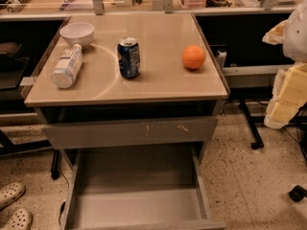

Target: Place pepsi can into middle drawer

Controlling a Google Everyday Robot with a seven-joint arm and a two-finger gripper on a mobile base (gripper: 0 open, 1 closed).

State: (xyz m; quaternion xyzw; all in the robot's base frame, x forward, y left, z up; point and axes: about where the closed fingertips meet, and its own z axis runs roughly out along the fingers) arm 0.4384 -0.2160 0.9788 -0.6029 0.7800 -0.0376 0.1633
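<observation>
The pepsi can [129, 57], dark blue with a silver top, stands upright near the middle of the beige table top [158, 85]. Below the table, the middle drawer [139, 176] is pulled out towards me. It is wide and grey with low side walls, and its floor is bare. My gripper [279, 113] hangs as a pale shape at the right edge of the view, beside the table and above its top. It is well to the right of the can and touches nothing.
An orange [193, 57] sits to the right of the can. A white plastic bottle [67, 66] lies at the left, with a white bowl [76, 32] behind it. A grey drawer front with pale scratches [129, 131] sits above the open drawer. Sandals [12, 207] lie on the floor at the left. A black stand leg [252, 128] is at the right.
</observation>
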